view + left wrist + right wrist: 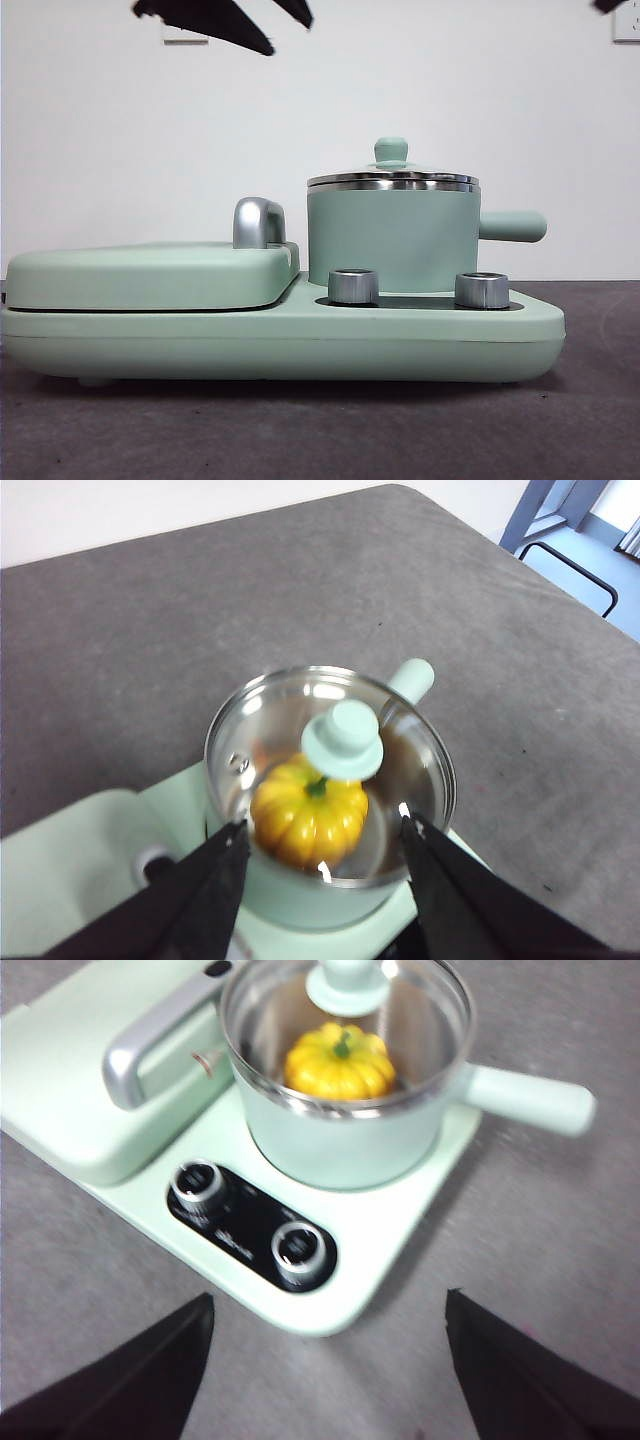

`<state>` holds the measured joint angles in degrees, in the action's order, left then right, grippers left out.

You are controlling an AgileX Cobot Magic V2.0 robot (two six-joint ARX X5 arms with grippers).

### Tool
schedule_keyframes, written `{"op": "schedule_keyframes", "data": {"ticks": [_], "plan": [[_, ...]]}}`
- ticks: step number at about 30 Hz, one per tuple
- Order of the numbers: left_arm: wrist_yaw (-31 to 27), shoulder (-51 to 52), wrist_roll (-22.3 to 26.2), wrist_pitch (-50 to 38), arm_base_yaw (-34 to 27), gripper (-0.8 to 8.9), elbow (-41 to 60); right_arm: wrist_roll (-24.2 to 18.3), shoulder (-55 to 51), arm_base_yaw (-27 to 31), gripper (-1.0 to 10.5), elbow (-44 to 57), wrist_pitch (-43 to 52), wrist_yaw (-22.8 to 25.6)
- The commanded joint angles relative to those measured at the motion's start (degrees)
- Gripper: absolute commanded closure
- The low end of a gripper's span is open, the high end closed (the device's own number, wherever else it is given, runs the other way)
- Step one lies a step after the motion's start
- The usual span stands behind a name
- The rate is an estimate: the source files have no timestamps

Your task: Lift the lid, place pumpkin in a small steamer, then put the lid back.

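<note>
The lid (330, 770) sits back on the small steamer (392, 240) over the pumpkin (308, 812) (task seemingly complete); both grippers, left gripper (325, 845) and right gripper (330, 1310), hang released, needing only withdrawal.

The left gripper (322, 835), two black tapering jaws, hangs with its jaws spread wide and nothing between them, clear of anything below. The right gripper (330, 1315), likewise two black pointed jaws, is parted wide and empty, also raised in the air. In the front view, only dark arm parts show: a black, angular tip (225, 18) at the upper edge on the left side, and a small black tip (607, 5) at the upper right corner.
</note>
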<state>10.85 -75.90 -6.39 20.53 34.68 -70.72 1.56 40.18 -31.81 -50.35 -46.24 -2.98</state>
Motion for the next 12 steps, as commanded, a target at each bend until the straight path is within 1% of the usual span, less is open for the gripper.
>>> {"op": "schedule_keyframes", "data": {"ticks": [1,7,12], "plan": [[0.2,2.5,-1.3,-0.3,-0.4,5.61,1.9,0.4,2.6,-0.3,5.9,-0.2,2.9,-0.7],[-0.4,10.4,-2.9,-0.3,-1.9,5.61,9.5,-0.3,8.0,-0.3,5.9,-0.2,10.3,-2.9],[-0.7,17.6,-4.3,0.8,-3.0,5.62,15.1,-0.5,11.4,-0.3,5.9,-0.2,14.7,-3.7]]}}
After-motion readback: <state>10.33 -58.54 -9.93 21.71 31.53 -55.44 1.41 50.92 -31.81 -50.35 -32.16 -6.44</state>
